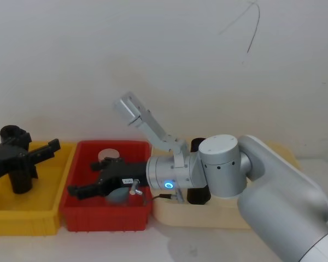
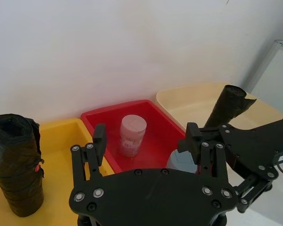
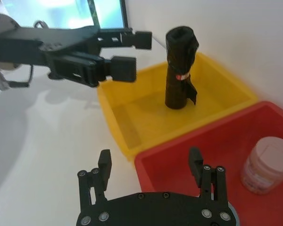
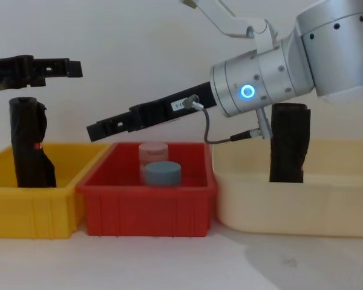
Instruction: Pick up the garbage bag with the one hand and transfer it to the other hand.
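The garbage bag is a black crinkled roll standing upright in the beige bin, partly hidden behind my right arm in the head view; it also shows in the left wrist view. My left gripper hangs open above the yellow bin, close to the top of a second black roll with a red mark; its fingers are spread with nothing between them. My right gripper, with the white label, reaches left over the red bin and is open and empty.
The red bin holds a white jar and a grey-blue round lid. The yellow bin stands left of it and the beige bin on the right, all three side by side against a white wall.
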